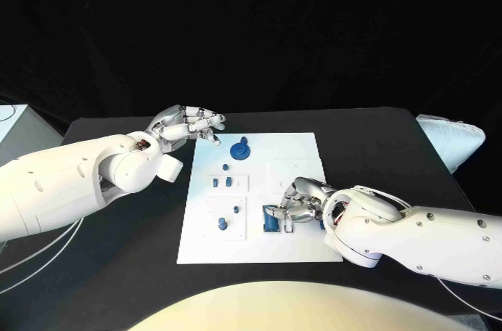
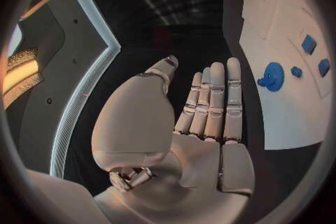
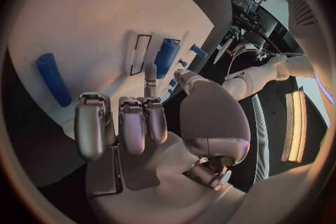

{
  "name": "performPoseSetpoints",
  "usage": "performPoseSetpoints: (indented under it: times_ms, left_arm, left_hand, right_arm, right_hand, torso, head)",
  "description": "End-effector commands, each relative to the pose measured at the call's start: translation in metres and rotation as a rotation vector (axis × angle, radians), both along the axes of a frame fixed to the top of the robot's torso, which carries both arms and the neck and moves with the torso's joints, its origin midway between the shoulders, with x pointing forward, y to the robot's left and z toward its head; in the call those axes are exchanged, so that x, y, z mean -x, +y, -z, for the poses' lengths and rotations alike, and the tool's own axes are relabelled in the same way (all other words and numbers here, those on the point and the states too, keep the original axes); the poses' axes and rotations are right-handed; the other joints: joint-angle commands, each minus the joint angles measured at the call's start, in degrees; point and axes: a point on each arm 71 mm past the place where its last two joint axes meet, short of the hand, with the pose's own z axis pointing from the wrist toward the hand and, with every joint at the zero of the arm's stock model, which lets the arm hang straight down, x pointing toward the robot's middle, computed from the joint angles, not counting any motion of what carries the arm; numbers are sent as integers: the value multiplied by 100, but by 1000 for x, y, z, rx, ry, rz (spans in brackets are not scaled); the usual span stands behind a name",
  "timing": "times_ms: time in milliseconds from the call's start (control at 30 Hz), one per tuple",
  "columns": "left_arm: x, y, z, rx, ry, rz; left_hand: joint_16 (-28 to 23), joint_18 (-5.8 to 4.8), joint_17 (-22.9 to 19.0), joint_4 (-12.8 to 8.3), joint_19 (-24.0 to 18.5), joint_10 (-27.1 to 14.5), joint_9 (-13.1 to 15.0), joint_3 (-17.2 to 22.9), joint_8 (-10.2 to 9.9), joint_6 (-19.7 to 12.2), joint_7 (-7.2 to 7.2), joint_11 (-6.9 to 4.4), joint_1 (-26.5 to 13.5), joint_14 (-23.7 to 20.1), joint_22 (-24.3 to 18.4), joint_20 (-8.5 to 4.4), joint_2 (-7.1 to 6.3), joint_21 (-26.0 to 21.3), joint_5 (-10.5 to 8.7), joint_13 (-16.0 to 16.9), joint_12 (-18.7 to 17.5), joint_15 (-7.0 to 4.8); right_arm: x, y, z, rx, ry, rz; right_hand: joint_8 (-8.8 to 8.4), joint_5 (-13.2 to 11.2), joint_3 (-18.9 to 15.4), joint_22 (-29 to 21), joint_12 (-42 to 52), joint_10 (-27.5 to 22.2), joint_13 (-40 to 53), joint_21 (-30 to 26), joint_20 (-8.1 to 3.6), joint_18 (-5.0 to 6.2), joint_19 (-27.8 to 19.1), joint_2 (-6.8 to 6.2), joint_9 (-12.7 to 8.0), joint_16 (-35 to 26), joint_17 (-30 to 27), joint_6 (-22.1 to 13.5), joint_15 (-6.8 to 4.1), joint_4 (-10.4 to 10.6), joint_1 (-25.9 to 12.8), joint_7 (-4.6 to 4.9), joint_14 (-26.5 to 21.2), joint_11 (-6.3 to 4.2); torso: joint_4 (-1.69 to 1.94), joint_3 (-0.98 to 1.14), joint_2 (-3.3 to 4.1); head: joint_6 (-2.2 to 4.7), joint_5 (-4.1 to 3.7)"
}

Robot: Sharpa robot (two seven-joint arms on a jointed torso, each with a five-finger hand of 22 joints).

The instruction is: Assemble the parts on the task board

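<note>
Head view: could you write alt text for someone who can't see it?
A white task board lies on a black table with small blue parts on it, among them a round blue part near its far edge. The robot's right hand rests over the board by a blue part, and its left hand hovers at the board's far left corner, holding nothing visible.

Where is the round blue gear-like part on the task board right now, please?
In the head view, the round blue part lies near the far edge of the task board, on its left half, just right of the left hand, which does not touch it.
</note>
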Motion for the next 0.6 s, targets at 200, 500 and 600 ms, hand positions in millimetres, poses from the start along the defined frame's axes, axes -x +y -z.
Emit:
performPoseSetpoints:
  times_ms: [200,500,600]
  left_arm:
    - [1,-2,-1,11,0,18]
    - [1,-2,-1,10,1,16]
    - [1,-1,-1,11,0,17]
  left_hand:
    - [27,73,-6,39,54,-54,-7,3,1,-21,7,6,64,-17,-8,-4,-10,-23,8,-8,3,3]
    - [27,73,-6,39,54,-54,-7,3,1,-21,7,6,64,-17,-8,-4,-10,-23,8,-8,3,3]
    - [27,73,-6,39,54,-54,-7,3,1,-21,7,6,64,-17,-8,-4,-10,-23,8,-8,3,3]
  right_arm:
    - [1,1,-1,14,-27,-21]
    - [2,0,-4,-16,-41,-33]
    - [3,-5,-7,-65,-54,-33]
  right_hand:
    - [42,-298,-136,1333,-23,480,1316,-9,-42,-81,477,-15,2,24,1508,-49,-17,11,-63,-11,629,-8]
    - [53,-376,-179,1330,-35,475,1311,-20,-42,-79,474,-11,2,24,1508,-58,-17,3,-62,-11,629,-8]
    - [48,-365,-168,1308,-123,435,1257,-106,-40,-63,454,-21,-8,24,1508,-124,-12,-35,194,3,629,1]
  torso:
    - [1,1,0]
    - [1,1,1]
    - [2,2,-2]
  head:
    - [0,2]
    - [0,-4]
    - [0,-5]
